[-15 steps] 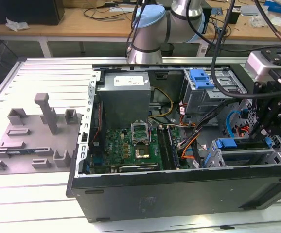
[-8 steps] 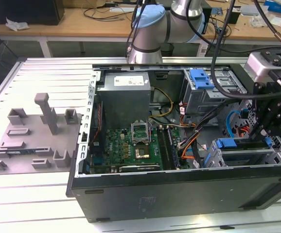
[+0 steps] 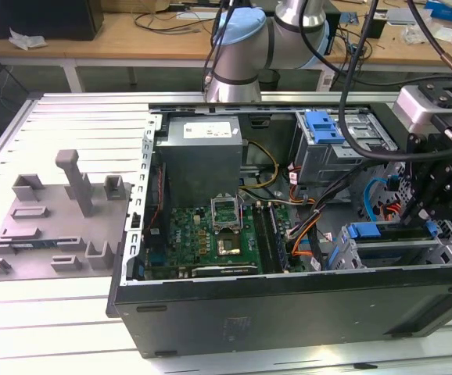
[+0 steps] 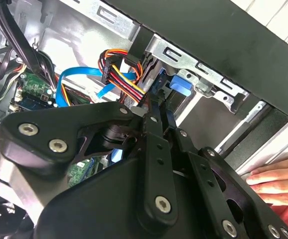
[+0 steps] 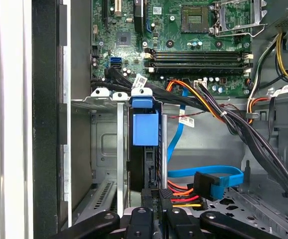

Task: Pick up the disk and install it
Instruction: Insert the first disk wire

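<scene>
- Though the fixture [image 3: 54, 226] sits at the exterior view's left, the pickup looks done.
- At that view's lower right, the cage [image 3: 390, 251] holds the disk [image 5: 145, 130] edge-on, seemingly almost home.
- The gripper [image 4: 158, 107] is at the disk's end; I cannot tell whether it is grasping or released.
</scene>
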Available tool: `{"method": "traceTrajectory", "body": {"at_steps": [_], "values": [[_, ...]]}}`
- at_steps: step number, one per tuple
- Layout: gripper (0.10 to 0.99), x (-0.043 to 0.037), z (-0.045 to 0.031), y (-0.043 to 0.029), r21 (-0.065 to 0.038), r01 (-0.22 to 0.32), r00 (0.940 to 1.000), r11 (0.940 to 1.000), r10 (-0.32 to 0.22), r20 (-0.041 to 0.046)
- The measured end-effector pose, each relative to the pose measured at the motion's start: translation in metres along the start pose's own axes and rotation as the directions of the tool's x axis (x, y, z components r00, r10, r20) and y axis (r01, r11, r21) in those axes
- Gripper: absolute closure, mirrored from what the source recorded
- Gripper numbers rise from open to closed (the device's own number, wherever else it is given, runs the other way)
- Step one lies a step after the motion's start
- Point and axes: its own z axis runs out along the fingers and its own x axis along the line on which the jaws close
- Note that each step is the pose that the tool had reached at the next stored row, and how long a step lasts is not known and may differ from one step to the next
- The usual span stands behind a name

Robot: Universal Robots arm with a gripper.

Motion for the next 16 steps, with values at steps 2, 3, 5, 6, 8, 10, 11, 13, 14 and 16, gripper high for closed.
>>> {"method": "traceTrajectory", "body": {"at_steps": [2,3,5,6,8,10,11,13,14,16], "values": [[0.918,0.0000,0.0007,0.0000,0.000,0.000,1.0000,1.0000,0.000,0.0002],[0.918,0.0000,0.0008,0.0000,0.000,0.000,1.0000,1.0000,0.000,0.0001],[0.918,0.0000,0.0013,0.0000,0.000,0.000,1.0000,1.0000,0.000,0.0000],[0.918,0.0000,0.0017,0.0000,0.000,0.000,1.0000,1.0000,0.000,0.0000],[0.918,0.0000,0.0020,0.0000,0.000,0.000,1.0000,1.0000,0.000,0.0000],[0.918,0.0000,0.0026,0.0000,0.000,0.000,1.0000,1.0000,0.000,0.0001],[0.918,-0.0001,0.0029,0.0000,0.000,0.000,1.0000,1.0000,0.000,0.0001],[0.918,0.0000,0.0031,0.0000,0.000,0.000,1.0000,1.0000,0.000,-0.0001],[0.918,-0.0001,0.0032,0.0000,0.000,0.000,1.0000,1.0000,0.000,0.0000],[0.918,-0.0001,0.0033,0.0000,0.000,0.000,1.0000,1.0000,0.000,0.0001]]}}
